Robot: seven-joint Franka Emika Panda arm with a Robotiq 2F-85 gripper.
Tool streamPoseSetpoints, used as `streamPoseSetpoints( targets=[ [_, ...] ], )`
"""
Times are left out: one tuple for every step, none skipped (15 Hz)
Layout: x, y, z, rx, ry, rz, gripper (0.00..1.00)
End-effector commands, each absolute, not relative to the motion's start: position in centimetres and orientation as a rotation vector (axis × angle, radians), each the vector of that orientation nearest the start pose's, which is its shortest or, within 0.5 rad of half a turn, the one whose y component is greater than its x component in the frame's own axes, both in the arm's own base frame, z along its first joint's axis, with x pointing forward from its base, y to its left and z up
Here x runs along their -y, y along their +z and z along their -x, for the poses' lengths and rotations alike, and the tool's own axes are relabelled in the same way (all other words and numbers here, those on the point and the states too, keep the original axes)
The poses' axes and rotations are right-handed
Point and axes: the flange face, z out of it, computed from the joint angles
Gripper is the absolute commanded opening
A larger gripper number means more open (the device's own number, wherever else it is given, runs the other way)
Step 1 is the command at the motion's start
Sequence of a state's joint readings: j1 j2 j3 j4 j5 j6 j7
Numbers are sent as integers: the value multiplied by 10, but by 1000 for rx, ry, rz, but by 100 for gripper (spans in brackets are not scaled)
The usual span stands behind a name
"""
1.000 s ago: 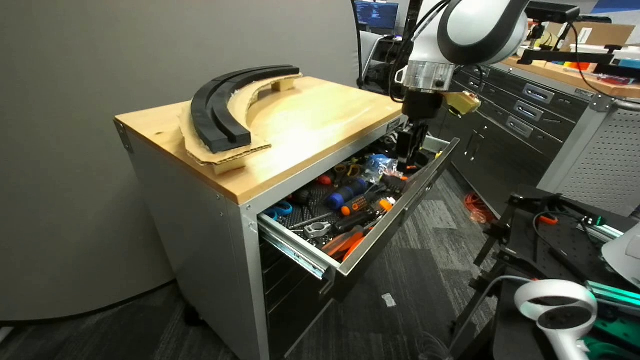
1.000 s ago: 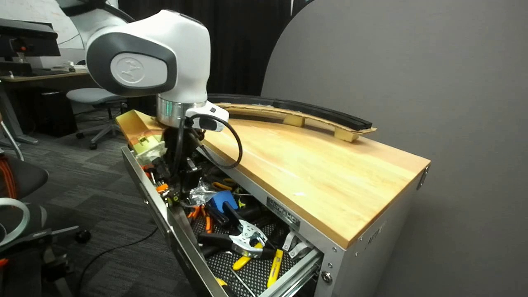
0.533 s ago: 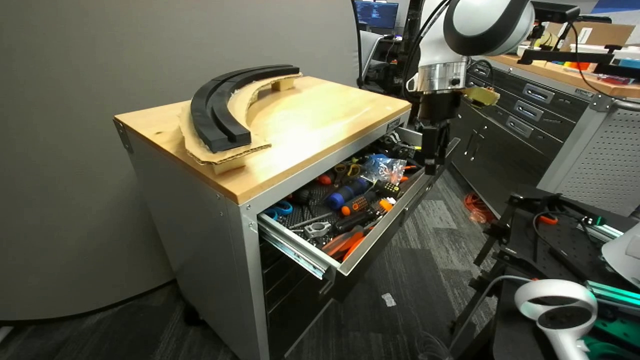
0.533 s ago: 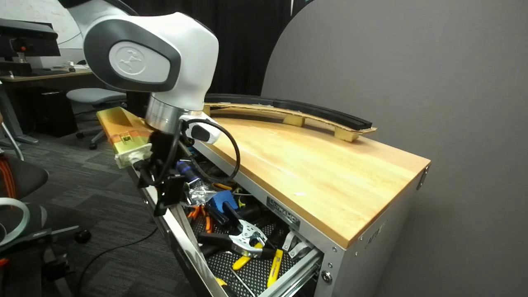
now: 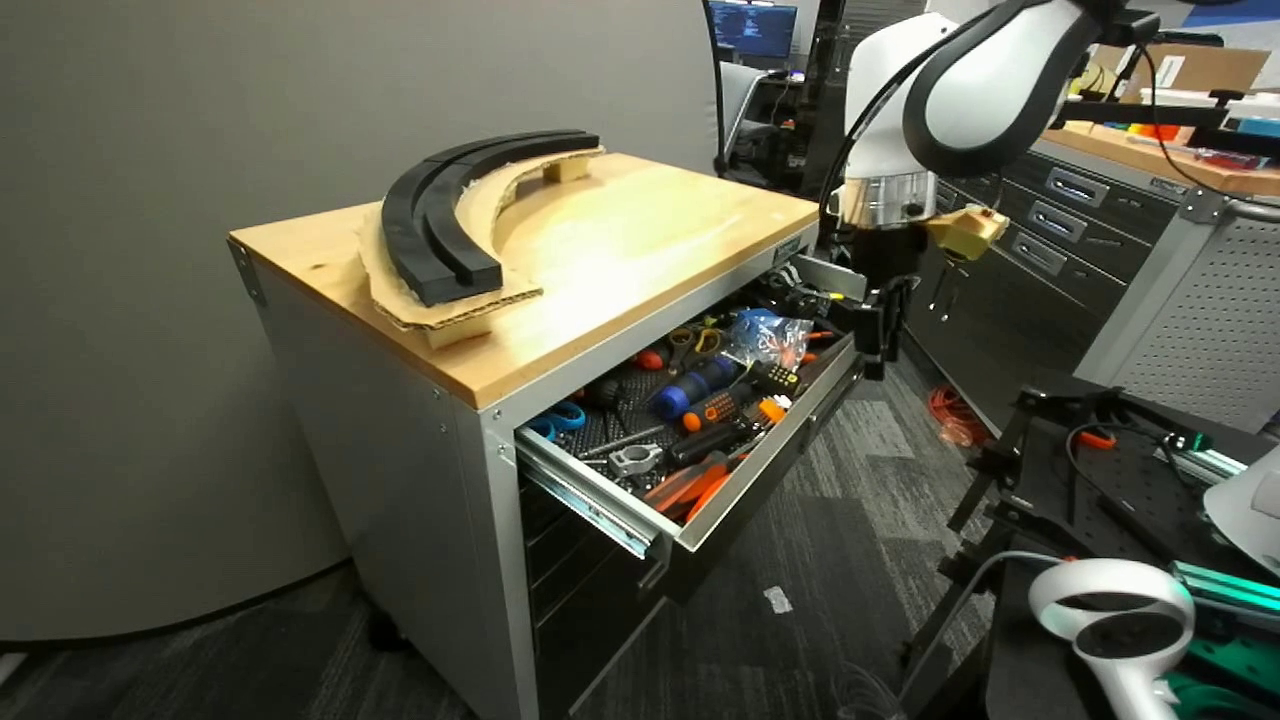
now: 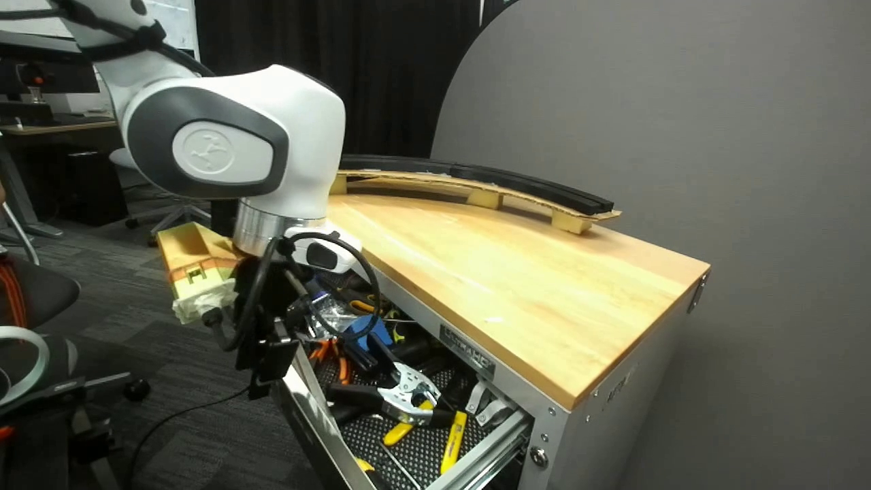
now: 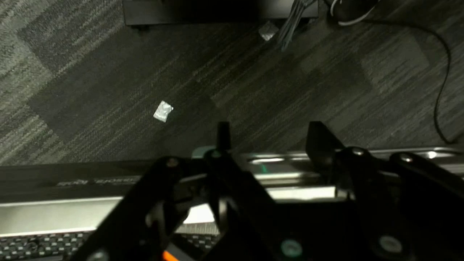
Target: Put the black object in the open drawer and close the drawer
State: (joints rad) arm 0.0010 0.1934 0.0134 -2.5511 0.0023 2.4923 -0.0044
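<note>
The drawer (image 5: 770, 450) stands open and full of tools; its front edge also shows in an exterior view (image 6: 306, 408). A small black blocky item (image 5: 775, 378) with yellow dots lies among the tools behind the drawer front; it looks like the black object. My gripper (image 5: 876, 360) is toward the far end of the drawer front in one exterior view and around its middle in the other, low and just outside the front edge. In the wrist view the gripper (image 7: 270, 136) is open, with nothing between its fingers (image 7: 223, 136). The drawer's silver front strip lies beneath them, with floor beyond. Contact cannot be told.
A large black curved piece (image 5: 430, 220) on cardboard rests on the cabinet's wood top (image 5: 640, 225). A dark tool chest (image 5: 1060, 215) stands behind the arm. A black cart with a white controller (image 5: 1120, 610) is in front. A spring clamp (image 6: 408, 395) lies in the drawer.
My gripper has moved from over the drawer's inside to outside its front edge, then lower. The black item shows yellow dots that did not show a second ago. The drawer has not visibly moved.
</note>
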Motion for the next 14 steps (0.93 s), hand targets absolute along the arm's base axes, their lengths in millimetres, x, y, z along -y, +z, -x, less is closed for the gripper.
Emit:
streamPoseSetpoints(
  targets=[
    [-15, 170, -422, -103, 146, 3152, 27],
    [-17, 172, -423, -136, 82, 3149, 20],
    [-21, 176, -427, -163, 8, 3141, 12],
    [-25, 179, -431, -184, -65, 3133, 8],
    [-30, 182, -437, -210, -137, 3119, 3],
    [-32, 183, -441, -235, -207, 3107, 2],
    [-34, 184, -446, -258, -272, 3092, 0],
    [-34, 184, -449, -281, -334, 3078, 3],
    [-33, 184, -454, -298, -396, 3066, 5],
    [-31, 183, -458, -306, -458, 3056, 5],
    [-30, 183, -460, -316, -518, 3044, 7],
    [-29, 182, -462, -322, -577, 3032, 6],
    [-28, 182, -463, -329, -635, 3021, 7],
    [-28, 181, -464, -339, -692, 3008, 5]
  ],
)
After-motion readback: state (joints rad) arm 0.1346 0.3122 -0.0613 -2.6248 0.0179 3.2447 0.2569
